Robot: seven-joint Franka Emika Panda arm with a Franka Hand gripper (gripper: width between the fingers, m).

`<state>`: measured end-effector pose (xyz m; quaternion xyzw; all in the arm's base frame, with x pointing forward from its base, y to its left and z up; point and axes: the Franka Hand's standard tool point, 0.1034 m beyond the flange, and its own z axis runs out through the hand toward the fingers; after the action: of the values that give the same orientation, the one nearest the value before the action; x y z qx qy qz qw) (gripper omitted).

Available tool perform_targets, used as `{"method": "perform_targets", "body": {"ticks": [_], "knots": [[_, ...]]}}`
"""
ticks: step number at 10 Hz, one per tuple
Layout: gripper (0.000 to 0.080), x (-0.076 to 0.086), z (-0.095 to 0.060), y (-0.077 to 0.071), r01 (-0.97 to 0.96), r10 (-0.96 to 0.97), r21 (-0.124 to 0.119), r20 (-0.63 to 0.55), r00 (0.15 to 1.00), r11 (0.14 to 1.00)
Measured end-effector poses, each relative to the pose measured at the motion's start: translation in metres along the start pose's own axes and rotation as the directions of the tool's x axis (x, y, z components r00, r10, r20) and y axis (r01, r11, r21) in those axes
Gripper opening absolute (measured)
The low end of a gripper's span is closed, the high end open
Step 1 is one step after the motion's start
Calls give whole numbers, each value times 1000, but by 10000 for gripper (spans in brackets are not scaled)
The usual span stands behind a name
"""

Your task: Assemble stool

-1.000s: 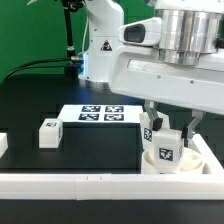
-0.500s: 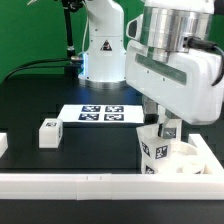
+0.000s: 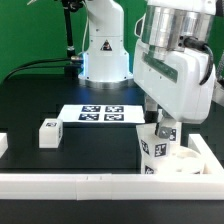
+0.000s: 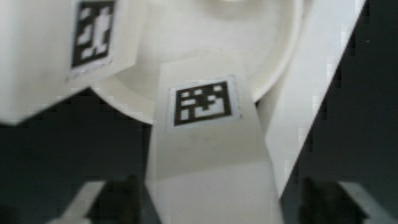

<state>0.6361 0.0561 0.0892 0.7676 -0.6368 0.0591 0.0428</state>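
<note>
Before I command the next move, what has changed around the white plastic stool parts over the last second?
The gripper turned about its own axis above the thick round white seat ring, then opened, letting go of the upright white tagged leg on it. The loose white blocky leg on the exterior view's left and the marker board stayed put.

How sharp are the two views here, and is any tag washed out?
Exterior view: evenly lit, marker board tags fairly crisp, no glare. Wrist view: soft, out of focus at close range; the tag on the stool leg is blurred yet legible.
</note>
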Motion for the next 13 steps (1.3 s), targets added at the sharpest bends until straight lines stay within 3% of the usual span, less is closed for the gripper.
{"method": "perform_targets", "body": {"ticks": [1, 2, 3, 5, 11, 12, 13], "knots": [[551, 0, -2, -1, 9, -9, 5, 2, 1000, 1000], [629, 1, -11, 0, 38, -39, 25, 15, 999, 999], [643, 8, -22, 6, 67, -68, 41, 33, 997, 997], [649, 39, -33, 20, 147, -150, 60, 34, 988, 987], [649, 38, -28, 22, 155, -157, 56, 29, 987, 986], [649, 42, -26, 23, 187, -189, 61, 27, 982, 980], [649, 58, -19, 32, 280, -284, 97, 23, 959, 955]]}}
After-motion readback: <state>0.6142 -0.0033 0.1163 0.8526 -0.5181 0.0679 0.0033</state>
